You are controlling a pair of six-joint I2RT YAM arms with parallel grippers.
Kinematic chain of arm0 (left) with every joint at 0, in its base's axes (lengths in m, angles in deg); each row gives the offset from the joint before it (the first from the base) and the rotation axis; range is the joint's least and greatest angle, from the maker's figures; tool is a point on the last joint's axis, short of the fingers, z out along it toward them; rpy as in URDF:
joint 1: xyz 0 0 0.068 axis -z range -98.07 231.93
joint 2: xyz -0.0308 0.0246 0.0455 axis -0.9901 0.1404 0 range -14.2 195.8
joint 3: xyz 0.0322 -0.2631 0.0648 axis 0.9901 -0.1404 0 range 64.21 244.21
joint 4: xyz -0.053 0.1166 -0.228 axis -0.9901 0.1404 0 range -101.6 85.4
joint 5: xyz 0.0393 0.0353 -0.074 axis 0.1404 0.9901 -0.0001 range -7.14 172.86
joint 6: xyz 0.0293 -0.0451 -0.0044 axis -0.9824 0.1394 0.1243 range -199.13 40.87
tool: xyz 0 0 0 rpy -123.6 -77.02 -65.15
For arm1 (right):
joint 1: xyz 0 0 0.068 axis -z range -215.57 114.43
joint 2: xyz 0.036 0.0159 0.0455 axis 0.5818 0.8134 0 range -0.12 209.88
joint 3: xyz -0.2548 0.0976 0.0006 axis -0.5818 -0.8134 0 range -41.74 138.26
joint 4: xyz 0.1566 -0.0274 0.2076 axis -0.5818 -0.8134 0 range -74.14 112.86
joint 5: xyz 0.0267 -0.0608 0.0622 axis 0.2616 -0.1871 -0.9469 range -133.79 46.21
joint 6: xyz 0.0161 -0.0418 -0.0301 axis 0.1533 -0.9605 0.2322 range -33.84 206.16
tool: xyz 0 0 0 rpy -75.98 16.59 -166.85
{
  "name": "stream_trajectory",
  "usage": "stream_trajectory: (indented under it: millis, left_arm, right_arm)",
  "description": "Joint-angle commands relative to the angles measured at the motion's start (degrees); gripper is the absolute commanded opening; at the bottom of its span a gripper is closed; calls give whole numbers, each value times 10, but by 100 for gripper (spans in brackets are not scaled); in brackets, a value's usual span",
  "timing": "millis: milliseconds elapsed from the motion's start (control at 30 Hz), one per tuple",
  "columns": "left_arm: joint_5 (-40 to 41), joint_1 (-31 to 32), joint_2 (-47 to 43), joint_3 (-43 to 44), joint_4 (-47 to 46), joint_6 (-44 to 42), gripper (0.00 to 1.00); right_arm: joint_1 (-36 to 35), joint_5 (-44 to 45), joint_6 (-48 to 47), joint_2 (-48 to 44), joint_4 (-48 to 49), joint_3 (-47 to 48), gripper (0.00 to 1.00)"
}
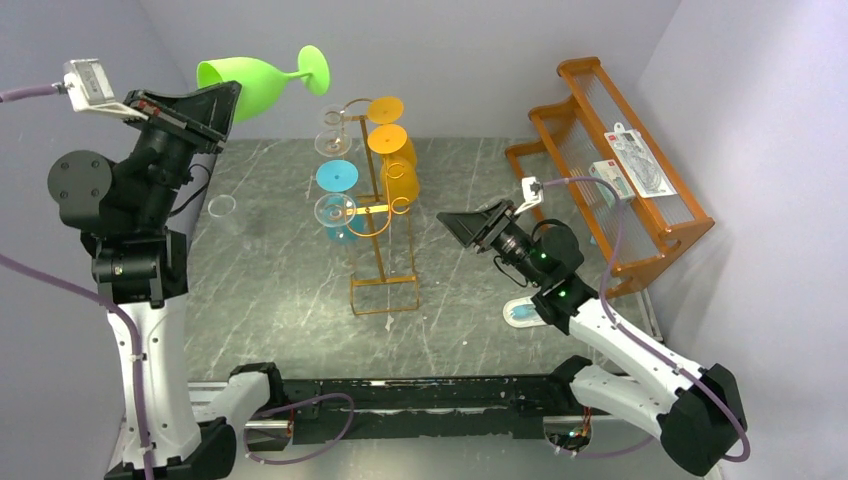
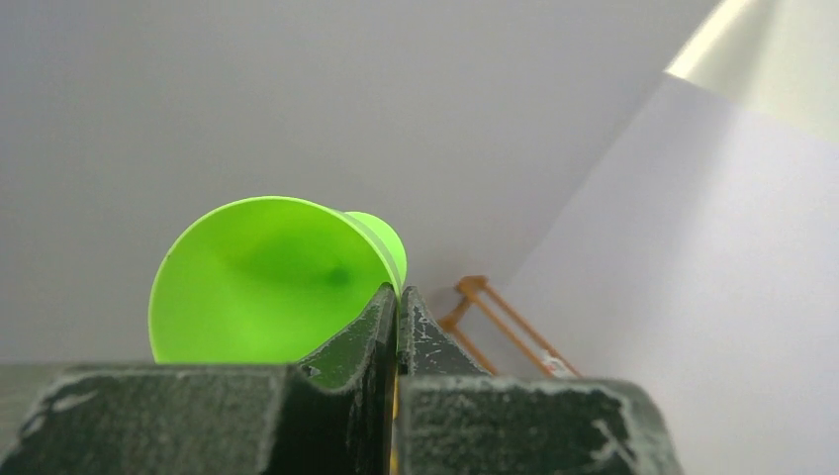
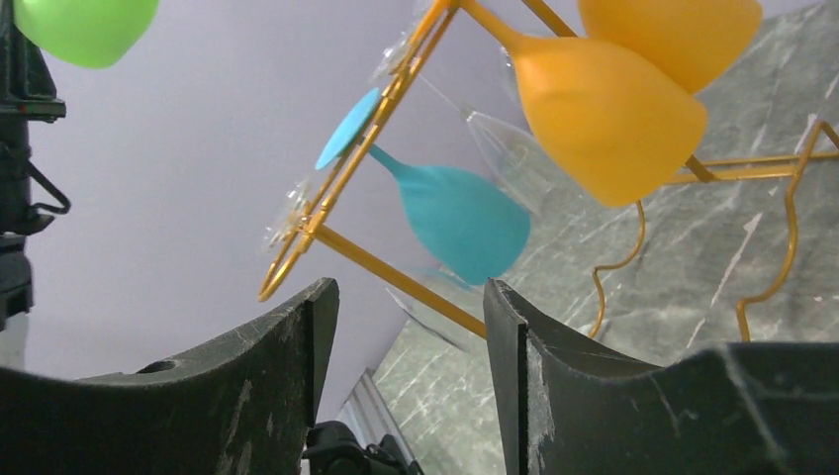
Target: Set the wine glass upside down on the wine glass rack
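The wine glass (image 1: 255, 85) is bright green and lies sideways high at the back left, foot pointing right. My left gripper (image 1: 228, 105) is shut on its rim; in the left wrist view the bowl's wall (image 2: 257, 282) is pinched between the closed fingers (image 2: 398, 297). The wine glass rack (image 1: 378, 215), a thin golden wire stand, rises mid-table with orange, blue and clear glasses hanging upside down on it. My right gripper (image 1: 458, 225) hovers open just right of the rack, nothing between its fingers (image 3: 411, 297). The right wrist view shows the rack's bar (image 3: 356, 262) and the green glass (image 3: 84, 28).
An orange stepped shelf (image 1: 610, 160) with packaged items stands at the back right. A clear glass (image 1: 222, 208) stands upright on the table left of the rack. A small white and blue object (image 1: 522, 313) lies by the right arm.
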State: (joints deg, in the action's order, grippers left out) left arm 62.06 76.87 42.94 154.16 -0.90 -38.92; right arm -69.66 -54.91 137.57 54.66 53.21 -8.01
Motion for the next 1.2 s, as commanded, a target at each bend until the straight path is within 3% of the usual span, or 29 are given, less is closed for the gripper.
stream_trajectory:
  millis: [0,100,400,500,733,1167]
  left_arm:
    - [-98,0,-14,-48,-142,146,5]
    - [-97,0,-34,-106,-231,222,5]
    - [-111,15,-22,-165,-365,341,5]
    - [-85,70,-6,-161,-368,320,5]
    - [36,286,40,-189,-420,229,5]
    - [59,341,28,-285,-589,239,5]
  right_arm:
    - [1,-12,-2,-16,38,27,60]
    - [1,-25,14,-9,70,39,61]
    - [-18,-40,49,45,173,115,68]
    - [-34,-26,56,66,197,137,69]
    - [-85,38,53,94,230,173,70]
    - [-122,198,78,115,316,181,66]
